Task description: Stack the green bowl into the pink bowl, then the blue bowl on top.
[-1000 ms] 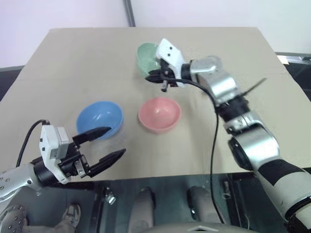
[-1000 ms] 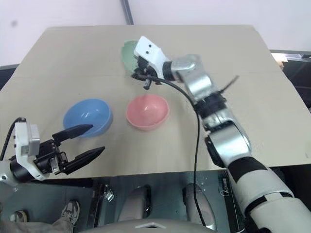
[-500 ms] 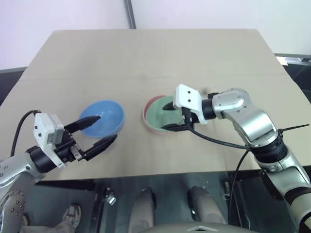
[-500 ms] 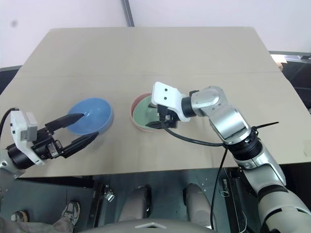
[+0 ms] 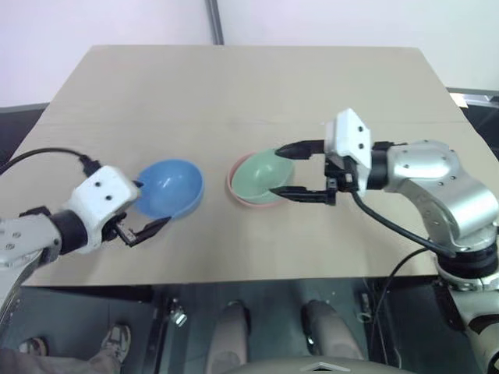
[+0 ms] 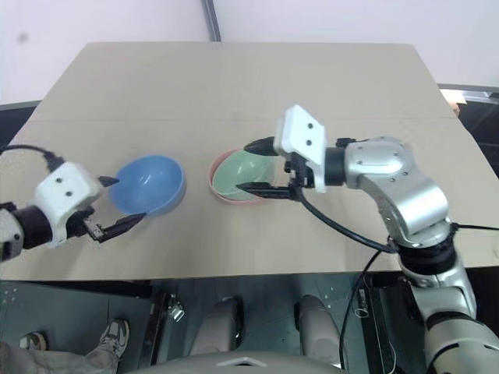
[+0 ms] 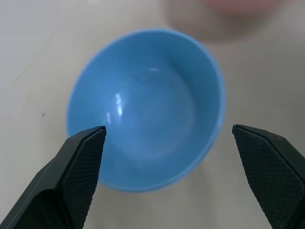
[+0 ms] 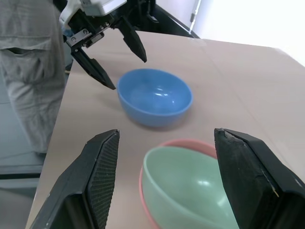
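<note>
The green bowl [image 5: 261, 178] sits nested in the pink bowl [image 5: 233, 187], of which a thin rim shows, at mid-table. My right gripper [image 5: 285, 170] is open just right of them. Its fingers straddle the green bowl's right edge without holding it. In the right wrist view the green bowl [image 8: 190, 186] lies low between my right gripper's [image 8: 167, 132] fingers. The blue bowl [image 5: 170, 189] stands upright to the left of the stack. My left gripper [image 5: 146, 206] is open at its near-left side, one finger over the rim. The left wrist view looks straight into the blue bowl [image 7: 147, 105].
The tan table [image 5: 351, 93] is bare beyond the bowls, and its front edge runs close below both grippers. A person's trouser leg [image 8: 28, 71] stands beside the table on the left side.
My right gripper carried the green bowl from the far side into the pink bowl, let go and drew back to the right. My left gripper rolled and moved in on the blue bowl.
</note>
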Robot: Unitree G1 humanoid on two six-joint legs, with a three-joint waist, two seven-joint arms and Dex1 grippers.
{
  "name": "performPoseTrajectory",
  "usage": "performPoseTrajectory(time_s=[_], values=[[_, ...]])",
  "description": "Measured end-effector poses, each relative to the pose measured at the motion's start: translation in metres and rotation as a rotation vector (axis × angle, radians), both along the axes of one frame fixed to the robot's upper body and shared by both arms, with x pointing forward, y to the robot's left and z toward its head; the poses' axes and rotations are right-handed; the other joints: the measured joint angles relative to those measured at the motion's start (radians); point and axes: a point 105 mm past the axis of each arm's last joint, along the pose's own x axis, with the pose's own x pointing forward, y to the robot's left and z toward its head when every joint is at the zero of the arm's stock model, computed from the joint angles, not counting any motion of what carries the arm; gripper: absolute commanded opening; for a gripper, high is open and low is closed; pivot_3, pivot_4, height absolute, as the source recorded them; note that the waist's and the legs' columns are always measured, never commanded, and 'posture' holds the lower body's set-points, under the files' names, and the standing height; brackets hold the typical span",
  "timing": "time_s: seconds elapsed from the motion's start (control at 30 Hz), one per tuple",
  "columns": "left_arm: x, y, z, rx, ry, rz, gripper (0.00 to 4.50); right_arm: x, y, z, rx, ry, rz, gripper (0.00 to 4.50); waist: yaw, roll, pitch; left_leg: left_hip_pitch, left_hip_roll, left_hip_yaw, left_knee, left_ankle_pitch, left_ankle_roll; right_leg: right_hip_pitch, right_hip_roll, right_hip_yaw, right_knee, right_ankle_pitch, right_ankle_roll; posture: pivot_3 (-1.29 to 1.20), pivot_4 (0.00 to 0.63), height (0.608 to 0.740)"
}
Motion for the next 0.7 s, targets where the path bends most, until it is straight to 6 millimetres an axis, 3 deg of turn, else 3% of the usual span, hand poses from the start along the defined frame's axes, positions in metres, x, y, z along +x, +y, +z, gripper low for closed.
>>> performPoseTrajectory(time_s=[0.17, 0.4, 0.53, 0.7], values=[[0.007, -0.007, -0.003, 0.124, 0.04, -0.069, 4.5, -0.002, -0.012, -0.011, -0.025, 0.01, -0.031, 3.47, -0.012, 0.001, 0.001, 0.0, 0.0, 0.002, -0.001, 0.0, 0.0, -0.002, 0.001, 0.001, 0.0, 0.0, 0.0, 0.0, 0.15, 0.74], [0.013, -0.003, -0.011, 0.135, 0.057, -0.071, 4.5, 0.014, 0.014, -0.005, 0.165, 0.033, -0.008, 3.47, -0.01, 0.001, 0.001, -0.001, 0.001, 0.001, -0.001, 0.0, 0.0, -0.002, 0.001, 0.001, 0.0, 0.0, 0.0, 0.0, 0.15, 0.74], [0.012, 0.0, -0.014, 0.144, 0.07, -0.067, 4.5, 0.033, 0.021, -0.026, 0.154, 0.061, -0.035, 3.47, -0.004, 0.001, 0.001, -0.002, 0.0, 0.001, 0.0, 0.0, 0.0, -0.002, 0.001, 0.001, 0.0, 0.0, 0.0, 0.0, 0.15, 0.74], [0.007, 0.004, -0.018, 0.156, 0.083, -0.053, 4.5, 0.056, 0.016, -0.071, 0.102, 0.134, -0.107, 3.47, -0.007, 0.001, 0.001, -0.002, 0.0, 0.001, 0.0, 0.0, 0.0, -0.003, 0.001, 0.001, 0.001, 0.0, 0.0, 0.0, 0.15, 0.74]])
